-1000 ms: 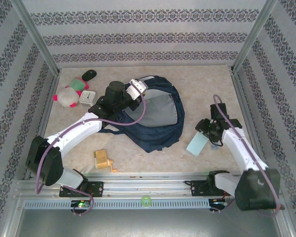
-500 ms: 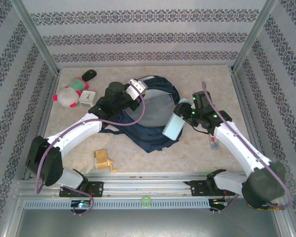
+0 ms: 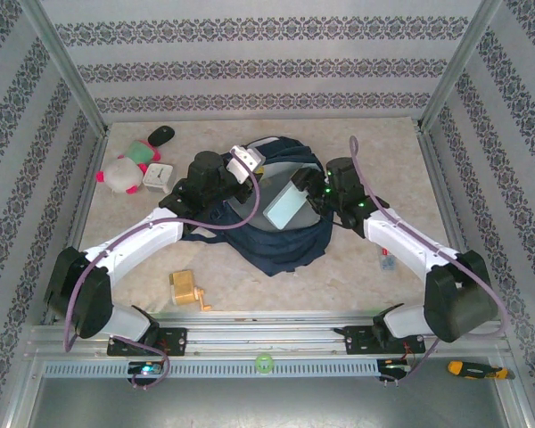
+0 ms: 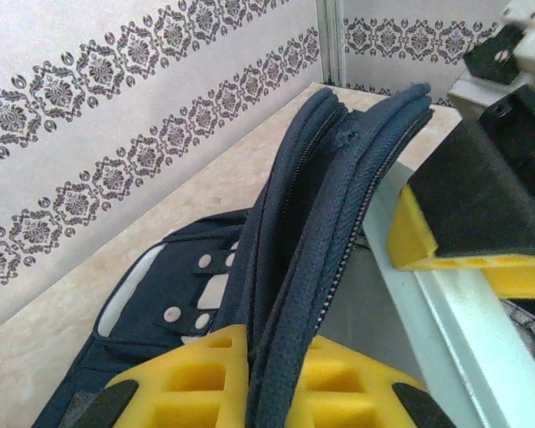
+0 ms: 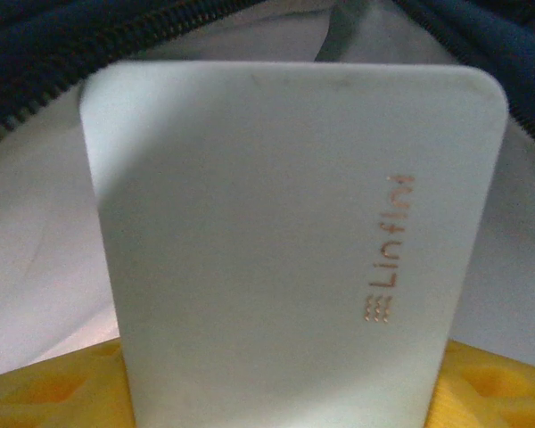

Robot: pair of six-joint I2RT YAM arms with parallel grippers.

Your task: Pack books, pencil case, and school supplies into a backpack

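The dark navy backpack (image 3: pixel 281 236) lies mid-table with its grey-lined mouth open. My left gripper (image 3: pixel 243 162) is shut on the backpack's zippered rim (image 4: pixel 339 223), which runs between the yellow pads (image 4: pixel 187 383), and holds it up. My right gripper (image 3: pixel 312 192) is opening around the pale blue pencil case (image 3: pixel 285 207), tilted over the open mouth. In the right wrist view the pencil case (image 5: pixel 285 232) stands between the pads with grey lining (image 5: pixel 36 232) behind it. The yellow-orange pencil sharpener (image 3: pixel 188 289) sits near the front left. The books are out of view.
A pink-and-white plush toy (image 3: pixel 120 174), a white square clock (image 3: pixel 158 176) and a small dark object (image 3: pixel 161 134) lie at the back left. A small item (image 3: pixel 386 262) rests on the table right of the backpack. Patterned walls enclose the table.
My right arm has swung left from the table's right side, carrying the pencil case up over the backpack's open mouth. The left arm has kept its hold on the rim.
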